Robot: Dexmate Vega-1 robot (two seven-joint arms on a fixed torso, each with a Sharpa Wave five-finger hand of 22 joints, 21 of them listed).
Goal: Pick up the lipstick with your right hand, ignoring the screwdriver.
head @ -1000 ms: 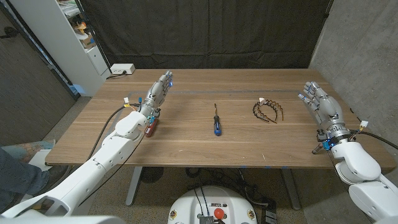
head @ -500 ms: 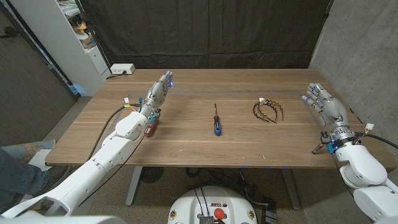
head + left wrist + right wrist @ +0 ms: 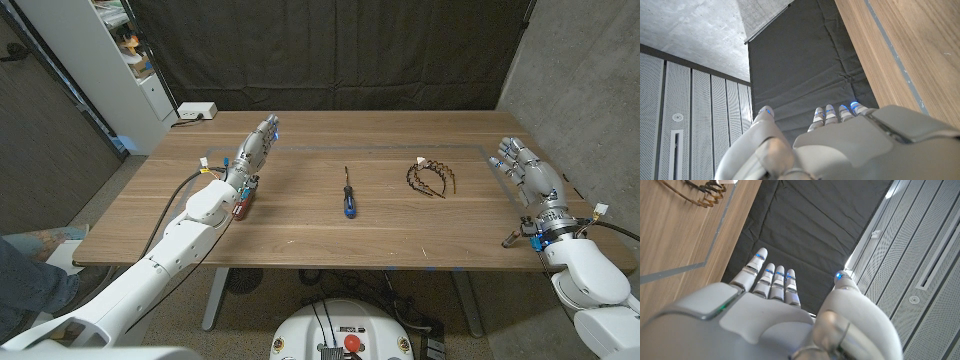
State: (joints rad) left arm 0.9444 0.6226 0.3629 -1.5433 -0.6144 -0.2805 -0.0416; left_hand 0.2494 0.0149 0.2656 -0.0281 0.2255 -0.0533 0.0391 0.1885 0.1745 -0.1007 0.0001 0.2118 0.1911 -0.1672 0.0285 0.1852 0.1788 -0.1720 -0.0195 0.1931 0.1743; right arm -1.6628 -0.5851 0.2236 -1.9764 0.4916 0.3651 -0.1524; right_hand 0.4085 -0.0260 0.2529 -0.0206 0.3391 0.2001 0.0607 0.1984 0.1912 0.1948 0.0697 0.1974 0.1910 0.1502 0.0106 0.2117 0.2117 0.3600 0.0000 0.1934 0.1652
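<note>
Table (image 3: pixel 300 235), wooden, spans the middle of the head view in front of a dark curtain (image 3: pixel 330 50); a white shelf (image 3: pixel 120 60) stands at the upper left. My left hand (image 3: pixel 255 148) sits left of centre, fingers stretched out straight toward the far edge and holding nothing; the left wrist view shows the same hand (image 3: pixel 840 145) released, fingertips against the curtain. My right hand (image 3: pixel 525 178) stands at the right edge of the frame, fingers spread and upright, grasping nothing; in the right wrist view it (image 3: pixel 765 315) is likewise loose and empty. Hairbands (image 3: pixel 432 177), dark and thin, lie right of centre, well apart from my right hand; part of them shows in the right wrist view (image 3: pixel 705 190). Screwdriver (image 3: pixel 347 194), blue handle toward the near edge, lies at centre. Lipstick (image 3: pixel 241 207): a small dark tube just beside my right wrist, at the near right of the table, seems to be it, though I cannot tell for certain.
</note>
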